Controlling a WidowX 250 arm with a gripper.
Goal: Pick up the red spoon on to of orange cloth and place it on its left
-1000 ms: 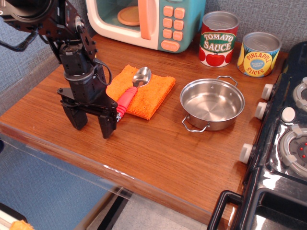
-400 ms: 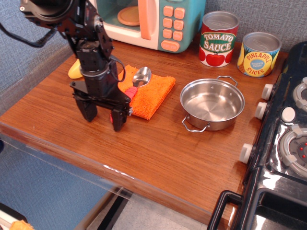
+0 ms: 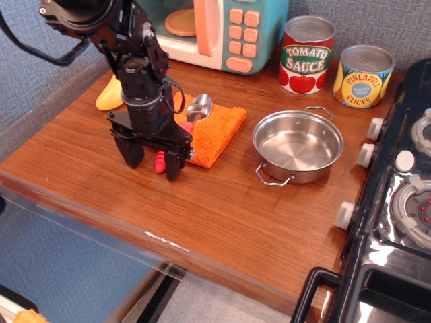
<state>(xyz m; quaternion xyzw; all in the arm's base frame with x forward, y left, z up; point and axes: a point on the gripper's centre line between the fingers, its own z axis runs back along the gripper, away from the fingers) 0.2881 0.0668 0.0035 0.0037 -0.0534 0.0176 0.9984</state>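
The approach to the grasp is judged to be the step in hand. The claw (image 3: 153,160) is held low over the near left corner of the orange cloth (image 3: 214,131), with its two dark fingers spread apart and pointing down at the table (image 3: 222,215). Nothing is gripped between them. The red end of the spoon's handle is seen in the gap between the fingers, so the handle is straddled but not yet clasped, as far as can be told.

The red spoon (image 3: 192,114) is laid slantwise on the cloth. Its shiny bowl is seen toward the cloth's far edge, near the toy microwave (image 3: 222,30), and its handle is run toward the near left corner, where most of it is hidden behind the claw. Whether the fingertips are touching the table or the cloth cannot be told.

A yellow banana (image 3: 108,95) is seen to the left of the cloth, partly hidden by the arm. A steel pot (image 3: 297,145) is set to the right of the cloth, well apart from the claw.

For the next move, the fingers would need to be closed on the handle, and the spoon would then need to be lifted and set down on bare wood left of the cloth. The banana should be kept clear of.
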